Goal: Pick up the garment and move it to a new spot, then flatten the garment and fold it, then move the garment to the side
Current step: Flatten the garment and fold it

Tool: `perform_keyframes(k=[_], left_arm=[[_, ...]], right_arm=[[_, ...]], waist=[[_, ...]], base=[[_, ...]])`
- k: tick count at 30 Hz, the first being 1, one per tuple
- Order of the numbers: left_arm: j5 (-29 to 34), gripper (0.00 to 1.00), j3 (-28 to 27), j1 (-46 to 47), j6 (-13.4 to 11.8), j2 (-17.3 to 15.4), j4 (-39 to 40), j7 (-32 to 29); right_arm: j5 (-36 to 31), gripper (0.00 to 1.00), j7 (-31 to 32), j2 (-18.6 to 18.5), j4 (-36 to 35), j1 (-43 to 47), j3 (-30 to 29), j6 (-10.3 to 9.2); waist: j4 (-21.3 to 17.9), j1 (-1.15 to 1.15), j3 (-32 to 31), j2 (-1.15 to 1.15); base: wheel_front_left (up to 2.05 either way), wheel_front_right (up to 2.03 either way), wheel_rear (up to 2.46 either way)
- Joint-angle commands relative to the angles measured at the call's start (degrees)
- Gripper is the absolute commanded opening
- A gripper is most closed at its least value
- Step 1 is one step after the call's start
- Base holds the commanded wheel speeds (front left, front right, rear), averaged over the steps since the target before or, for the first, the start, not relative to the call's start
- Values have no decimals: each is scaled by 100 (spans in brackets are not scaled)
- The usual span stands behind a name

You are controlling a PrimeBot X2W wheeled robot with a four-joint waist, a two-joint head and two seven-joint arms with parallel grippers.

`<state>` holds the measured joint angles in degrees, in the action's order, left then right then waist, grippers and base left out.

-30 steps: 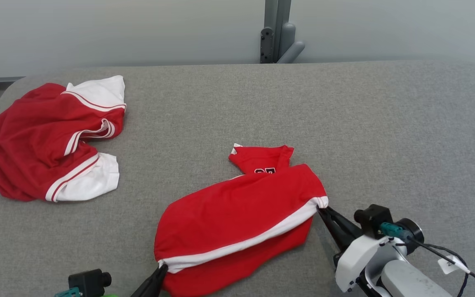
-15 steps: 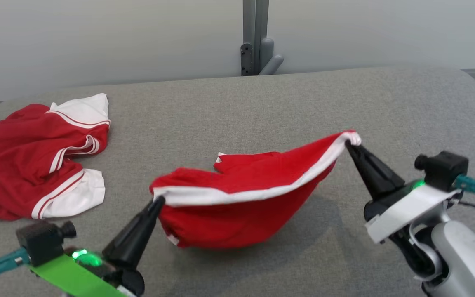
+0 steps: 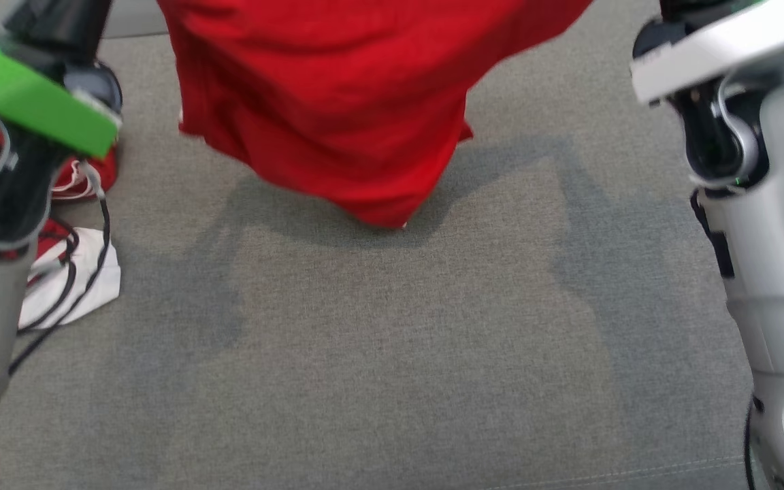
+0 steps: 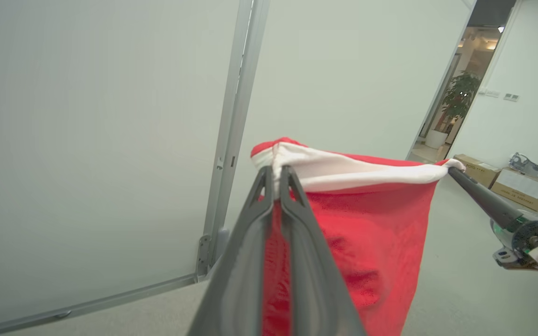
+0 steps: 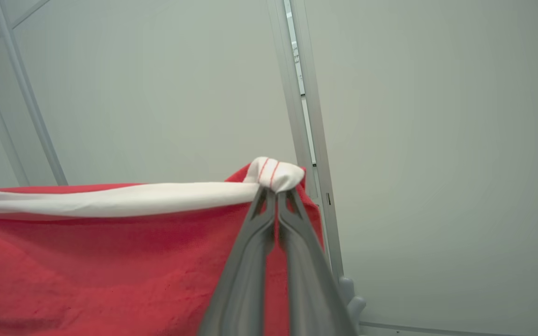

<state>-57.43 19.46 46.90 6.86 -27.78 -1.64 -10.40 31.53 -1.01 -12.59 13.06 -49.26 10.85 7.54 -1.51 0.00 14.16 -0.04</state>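
The garment (image 3: 324, 102) has risen over the desk (image 3: 392, 354) and hangs below the left hand (image 4: 276, 173) and right hand (image 5: 276, 192), both clenched on its white hem (image 4: 367, 170). Swinging could slip those thin pinches.

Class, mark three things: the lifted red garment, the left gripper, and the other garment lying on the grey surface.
lifted red garment (image 3: 324, 102), head view, on its hanging red cloth.
left gripper (image 4: 276, 171), left wrist view, between its fingertips at the white hem.
other garment (image 3: 96, 279), head view, on its white corner.
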Motion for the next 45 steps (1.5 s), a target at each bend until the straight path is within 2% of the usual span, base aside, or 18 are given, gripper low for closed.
perform_keyframes(k=[1,4,8,11,13,15,18,22,24,27,30,32,37,45], left_arm=[[120,0,-15,339,21,69,-219,154],[617,0,69,1168,42,321,-1185,825],[1027,0,169,1909,52,644,-2271,1882],[1216,0,355,2145,50,770,-2741,2428],[1277,0,520,2055,52,871,-2810,2531],[1409,0,558,1655,53,945,-2594,2568],[1605,0,504,552,54,1135,-2108,2562],[1762,0,614,-948,54,1200,-1672,2562],[1753,0,749,-1487,55,1213,-1488,2566],[1662,0,863,-2490,57,1203,-1389,2560],[1766,0,905,-2796,58,1122,-1235,2563],[1794,0,927,-3345,58,1123,-1215,2561],[2058,0,593,-4521,58,1142,-1072,2562],[2043,0,239,-5813,-52,1447,-677,2562]], right_arm=[[-180,0,-192,123,193,-290,-120,-10],[-706,0,-957,628,997,-985,-470,-11],[-1130,0,-1395,888,1639,-1728,-777,-13],[-1403,0,-1430,931,1333,-1890,-1005,-16],[-1375,0,-1417,961,1017,-1536,-834,-13],[-1436,0,-1418,969,700,-964,-615,-11],[-1562,0,-1420,958,331,263,-373,-10],[-1642,0,-1422,677,11,2005,-226,-9],[-1568,0,-1421,621,-209,2580,-369,-9],[-1525,0,-1422,523,-254,3585,-406,-12],[-1663,0,-1422,354,-327,3903,-283,-10],[-1622,0,-1422,342,-273,4325,-185,-10],[-1371,0,-1422,88,-255,5114,179,-11],[-930,0,-1423,-335,-776,6283,288,-11]], waist=[[-85,0,649,4],[-139,0,777,4],[-234,0,929,4],[-271,0,1010,4],[-258,0,1048,4],[-236,0,956,4],[-156,0,607,4],[-23,0,284,4],[48,0,332,4],[55,0,-72,4],[59,0,-139,4],[58,0,-374,4],[37,0,-696,4],[138,0,-919,4]], base=[[0,0,0],[0,0,0],[0,0,0],[0,0,0],[0,0,0],[0,0,0],[0,0,0],[0,0,0],[0,0,0],[0,0,0],[0,0,0],[0,0,0],[0,0,0],[0,0,0]])
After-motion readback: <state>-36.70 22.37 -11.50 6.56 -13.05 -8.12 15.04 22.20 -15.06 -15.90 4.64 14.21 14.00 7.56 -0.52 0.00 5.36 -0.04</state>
